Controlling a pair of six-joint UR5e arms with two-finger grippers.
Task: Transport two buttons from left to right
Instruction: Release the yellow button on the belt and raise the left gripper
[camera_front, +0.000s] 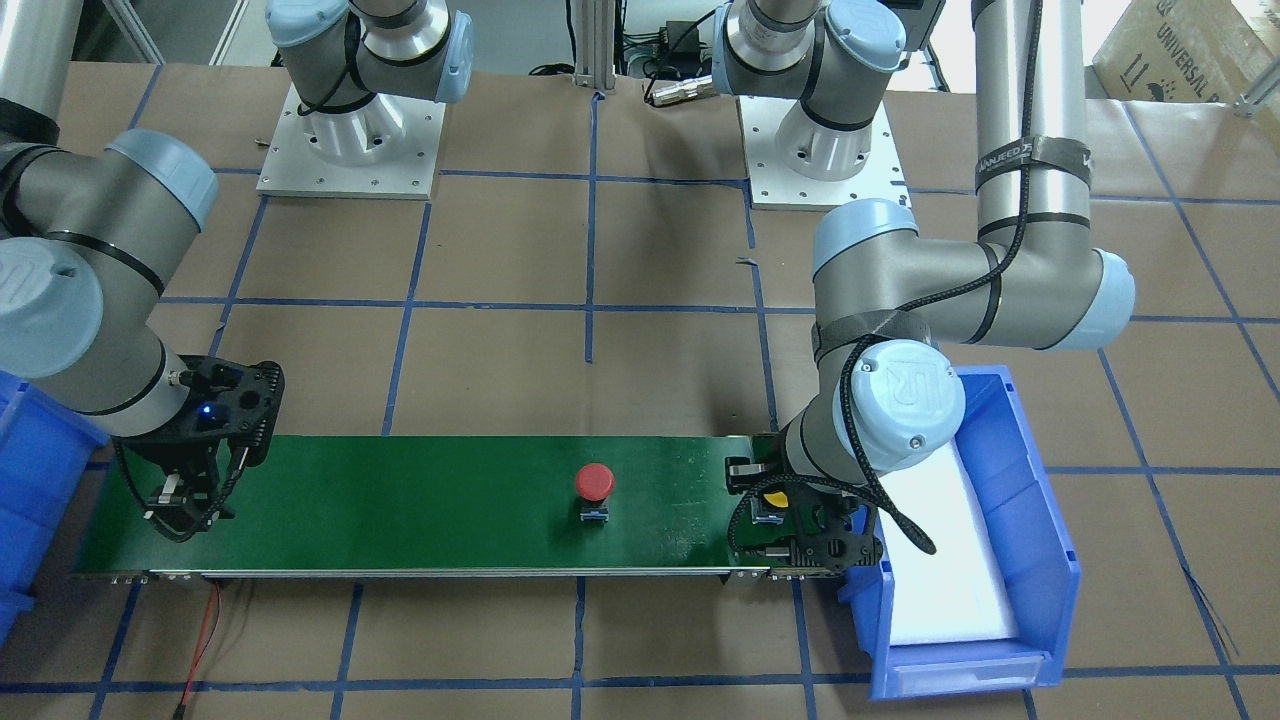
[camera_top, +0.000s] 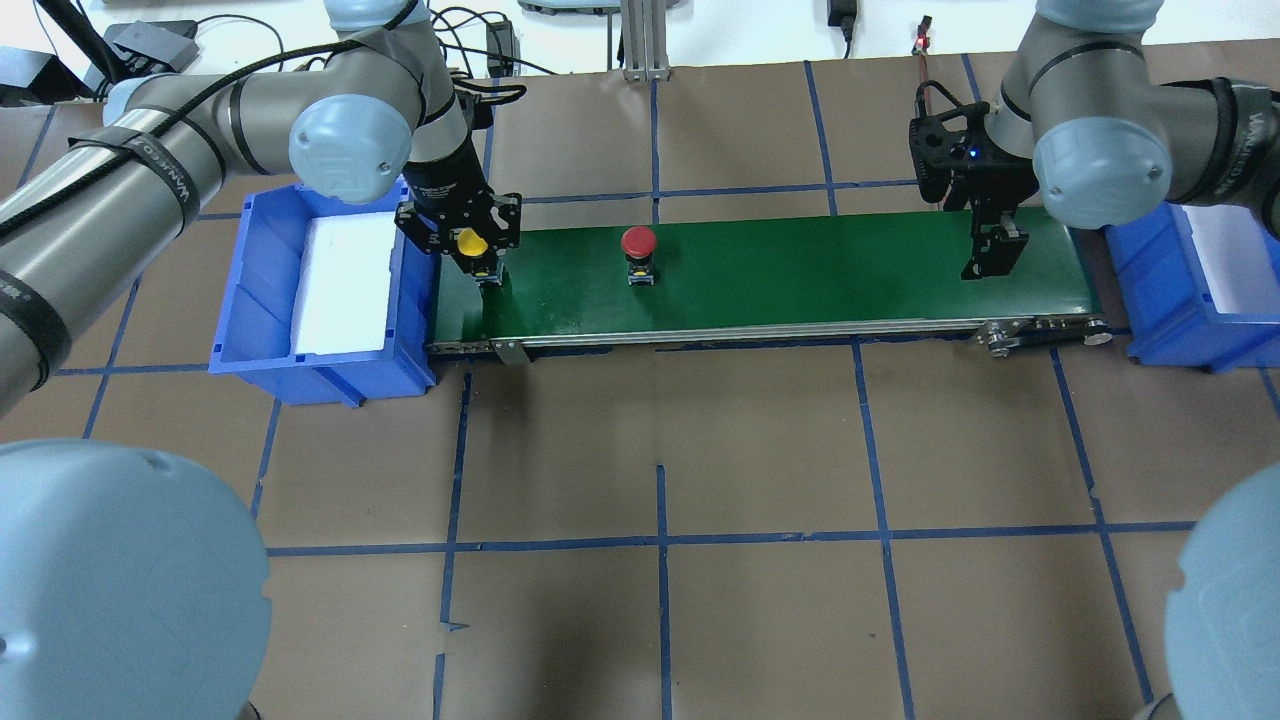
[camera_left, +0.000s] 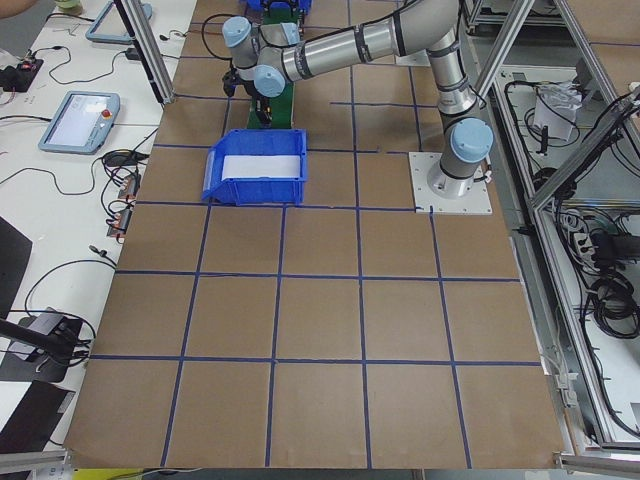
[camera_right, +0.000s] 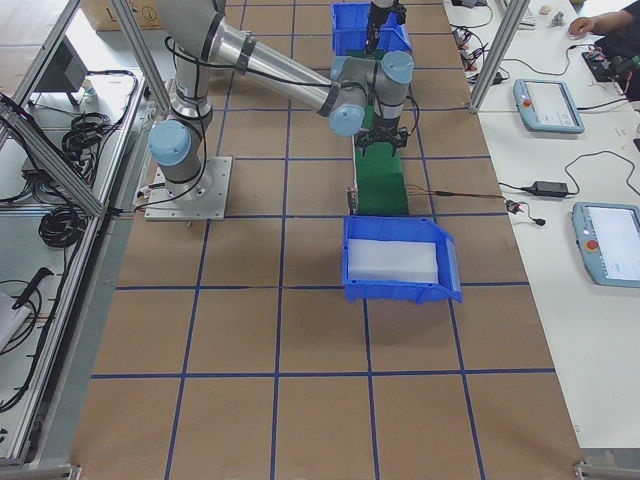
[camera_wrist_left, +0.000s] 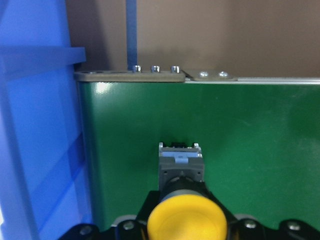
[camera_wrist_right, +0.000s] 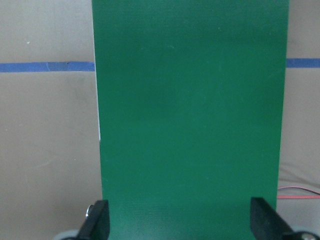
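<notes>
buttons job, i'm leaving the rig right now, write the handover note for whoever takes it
Left end effector: looks shut on the yellow button, at the left end of the green belt; touchdown unclear.
Right end effector: open, empty, above the belt's right end.
Red button: standing on the belt, left of its middle.
Done: neither button is in the right blue bin, as far as it shows.
Left: get both buttons to the right end, probably into that bin.

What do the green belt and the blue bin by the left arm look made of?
Green belt: probably PVC or rubber sheet, matte, with fine weave-like texture. Blue bin: probably moulded plastic, smooth with a slight sheen and ribbed walls.
</notes>
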